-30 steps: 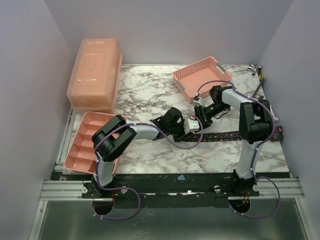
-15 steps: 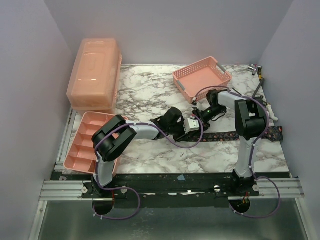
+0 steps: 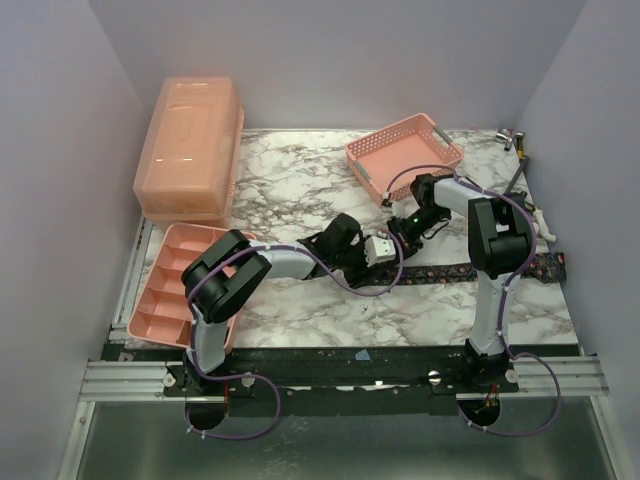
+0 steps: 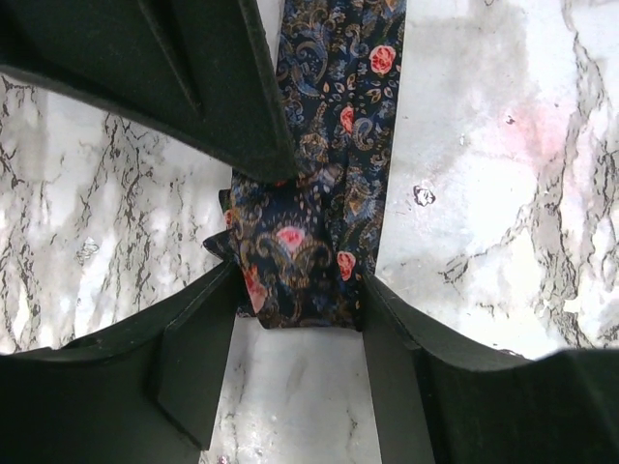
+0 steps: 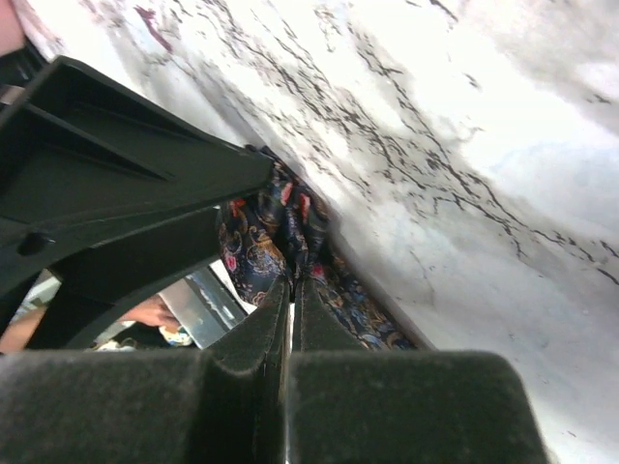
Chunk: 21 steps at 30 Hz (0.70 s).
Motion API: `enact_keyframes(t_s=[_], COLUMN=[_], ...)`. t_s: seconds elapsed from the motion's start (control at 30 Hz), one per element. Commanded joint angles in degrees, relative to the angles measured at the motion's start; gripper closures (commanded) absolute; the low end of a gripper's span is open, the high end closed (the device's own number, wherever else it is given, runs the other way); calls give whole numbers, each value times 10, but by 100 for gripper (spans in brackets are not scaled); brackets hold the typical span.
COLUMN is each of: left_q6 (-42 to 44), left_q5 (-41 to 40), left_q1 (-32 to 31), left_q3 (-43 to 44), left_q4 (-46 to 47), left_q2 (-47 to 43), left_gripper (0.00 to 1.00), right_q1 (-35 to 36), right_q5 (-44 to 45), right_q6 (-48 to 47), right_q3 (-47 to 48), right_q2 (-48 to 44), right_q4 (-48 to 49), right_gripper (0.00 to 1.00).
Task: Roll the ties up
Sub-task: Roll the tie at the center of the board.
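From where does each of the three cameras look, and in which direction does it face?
Top external: above and behind the robot, facing down onto the table; left arm and right arm show whole.
Left wrist: on the left arm, facing down at the tie; left gripper at the bottom.
Right wrist: on the right arm, facing low along the table; right gripper at the bottom.
Shared: both wrist views show the same tie.

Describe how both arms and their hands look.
The left arm and right arm match: white tubular links between bulky black joints, each trailed by a thin lilac cable. The left hand and right hand have flat, matte black fingers; a pale grey block sits at the left wrist.
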Motion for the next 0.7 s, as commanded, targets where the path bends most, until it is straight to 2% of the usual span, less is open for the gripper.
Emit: enact_keyframes(t_s=[0.0, 0.17, 0.43, 0.67], left_q6=[1, -3, -23, -40], left_q5=[41, 46, 20, 8], left_q1=[5, 5, 5, 5], left_q3=[-19, -30, -20, -6], left_q4=[-6, 24, 40, 34], left_q2=[-15, -32, -38, -13], left_gripper=[45, 41, 8, 8], right_q1=[0, 0, 1, 5], right_q5=[55, 47, 25, 7], right_q6=[-37, -43, -44, -40], right_q3=[-10, -23, -34, -34], right_q2=[9, 0, -15, -30], right_q4=[1, 1, 3, 1], right_gripper=[100, 100, 99, 99])
